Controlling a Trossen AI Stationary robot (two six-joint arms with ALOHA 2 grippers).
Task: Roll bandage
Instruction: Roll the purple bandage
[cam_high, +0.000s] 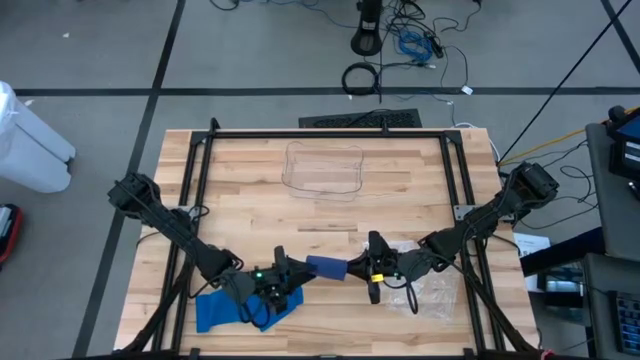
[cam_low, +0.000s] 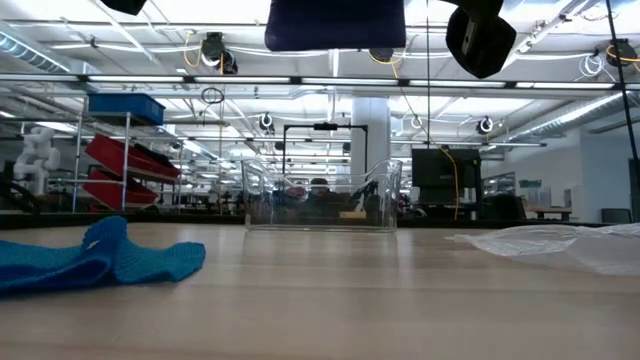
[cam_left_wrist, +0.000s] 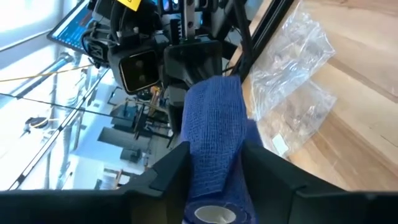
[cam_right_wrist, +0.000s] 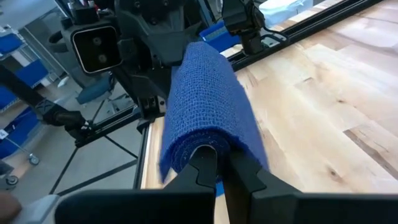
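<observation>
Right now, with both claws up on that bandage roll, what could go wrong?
1. The bandage roll hangs above the table between the claws. The right claw pinches only its rolled end; if that slips, it may unwind.
2. The left claw straddles the roll without a clear clamp; squeezing harder could crush it.
3. The loose light-blue bandage lies under the left arm and could snag.

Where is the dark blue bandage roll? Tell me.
In the high view the bandage roll hangs above the table's near edge, between the left hand and right hand, which both grip it.
</observation>
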